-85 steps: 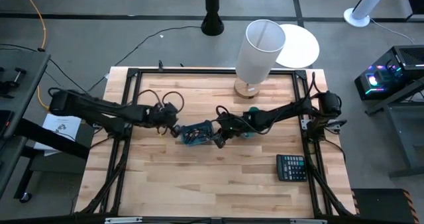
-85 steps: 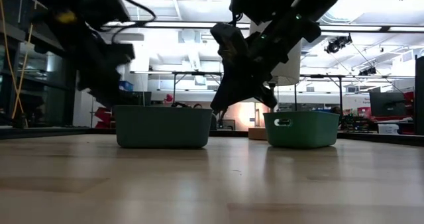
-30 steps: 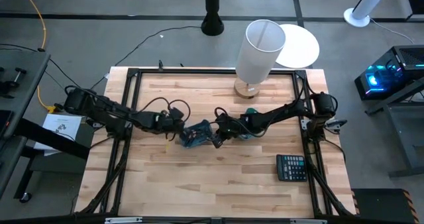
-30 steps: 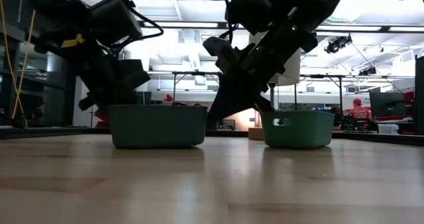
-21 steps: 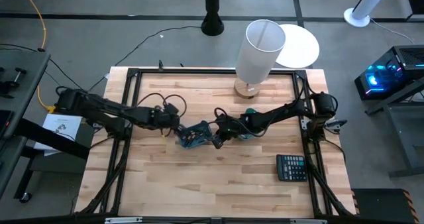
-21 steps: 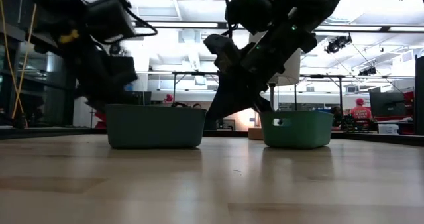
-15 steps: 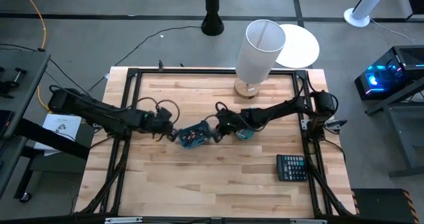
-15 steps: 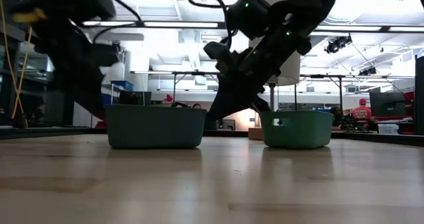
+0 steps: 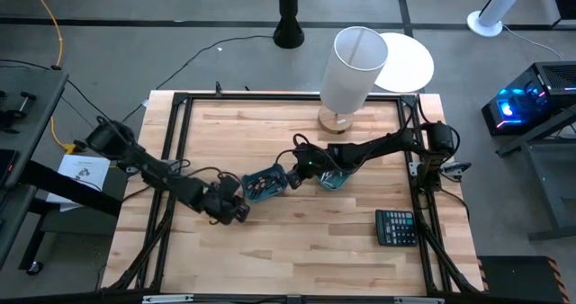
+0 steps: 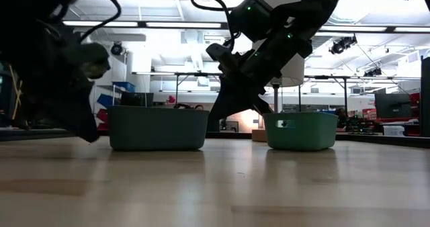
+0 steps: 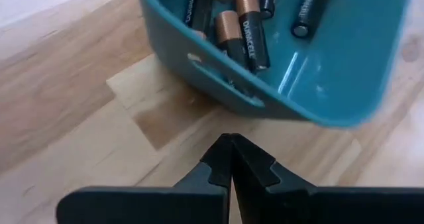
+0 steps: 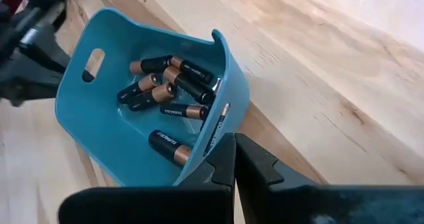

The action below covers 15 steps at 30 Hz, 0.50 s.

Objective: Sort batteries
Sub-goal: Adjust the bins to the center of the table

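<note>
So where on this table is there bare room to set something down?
Bare wood runs along the near edge, between the left gripper and the calculator, and along the far side left of the lamp base. The middle is crowded: both teal bins and the right gripper sit together there.

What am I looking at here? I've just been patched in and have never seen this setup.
Two dark robot arms work at a wooden table. One picture looks straight down, one looks level across the tabletop, and each wrist carries its own camera. From above, the left gripper sits low beside a teal bin; the right gripper is at that bin's other end. Both grippers are shut and neither wrist picture shows anything held. The wrist pictures show black and copper batteries lying inside the bin. A second teal bin sits under the right arm. A white lamp and a black calculator are also on the table.
</note>
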Each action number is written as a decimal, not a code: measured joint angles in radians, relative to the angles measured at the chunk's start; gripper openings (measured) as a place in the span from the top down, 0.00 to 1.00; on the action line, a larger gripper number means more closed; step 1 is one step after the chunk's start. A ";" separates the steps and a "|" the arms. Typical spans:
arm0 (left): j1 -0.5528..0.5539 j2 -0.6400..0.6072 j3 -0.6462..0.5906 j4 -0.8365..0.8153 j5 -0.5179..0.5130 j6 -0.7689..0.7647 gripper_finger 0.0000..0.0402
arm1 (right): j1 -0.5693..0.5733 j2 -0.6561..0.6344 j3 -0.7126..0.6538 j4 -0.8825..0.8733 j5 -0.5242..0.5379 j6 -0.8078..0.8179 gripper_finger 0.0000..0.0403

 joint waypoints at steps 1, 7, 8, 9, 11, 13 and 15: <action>0.008 0.015 0.000 0.012 0.000 0.012 1.00 | 0.000 0.000 0.000 0.000 0.000 0.000 1.00; 0.082 0.050 0.001 0.019 0.003 0.061 1.00 | 0.012 0.000 0.000 0.000 -0.007 0.000 1.00; 0.096 0.050 0.001 0.019 -0.004 0.083 1.00 | 0.018 0.000 0.000 0.000 -0.007 0.000 1.00; 0.111 0.050 0.001 0.022 -0.004 0.102 1.00 | 0.022 0.000 0.000 0.000 -0.008 0.003 1.00; 0.139 0.049 0.000 0.026 -0.003 0.144 1.00 | 0.030 0.000 0.000 -0.002 -0.006 0.005 1.00; 0.163 0.049 0.000 0.032 0.000 0.181 1.00 | 0.037 0.000 0.000 -0.004 -0.005 0.011 1.00; 0.186 0.049 0.000 0.033 0.001 0.206 1.00 | 0.042 0.000 0.000 -0.006 0.002 0.029 1.00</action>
